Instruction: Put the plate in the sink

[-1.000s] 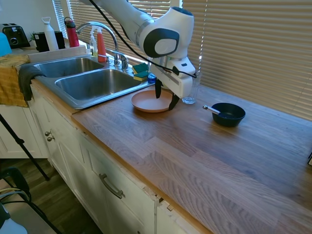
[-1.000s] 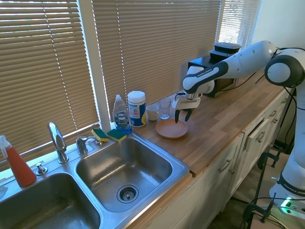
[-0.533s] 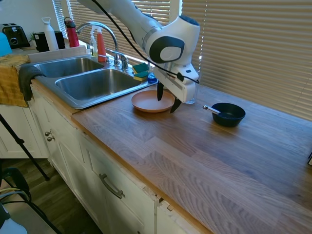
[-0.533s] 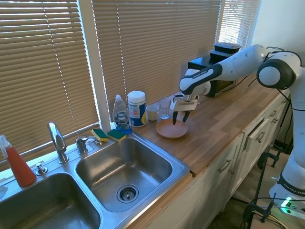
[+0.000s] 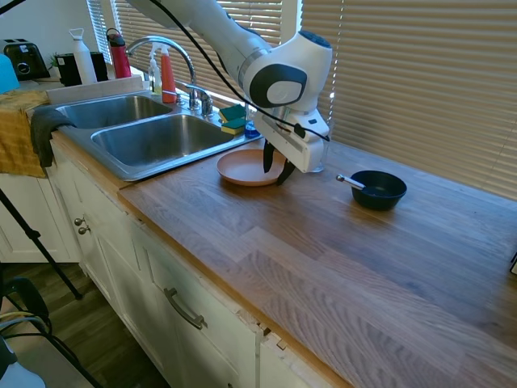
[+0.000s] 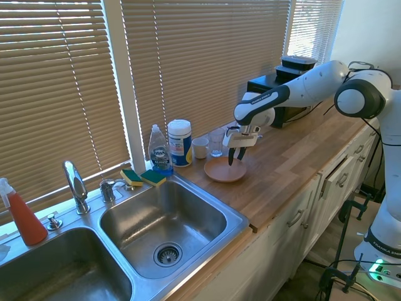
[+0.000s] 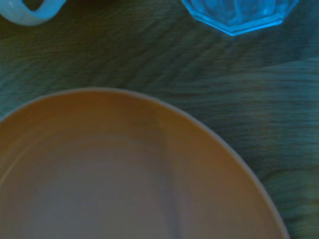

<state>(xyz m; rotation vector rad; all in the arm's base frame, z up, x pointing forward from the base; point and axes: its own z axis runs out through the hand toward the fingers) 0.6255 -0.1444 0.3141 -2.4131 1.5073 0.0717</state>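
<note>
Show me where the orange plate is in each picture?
First exterior view: the plate lies on the counter just right of the sink, under the tool.
Second exterior view: the plate sits right of centre, beyond the sink.
Wrist view: the plate fills the lower part.
Shared landmark: the clear glass beside it.

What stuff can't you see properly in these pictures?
- Far edge of the plate: first exterior view, hidden behind the claw.
- Claw touching the plate or not: too small in both exterior views.
- Glass: wrist view, cut off by the edge and blurry.
- Inside the black bowl: too dark and small; only a spoon handle shows.
</note>
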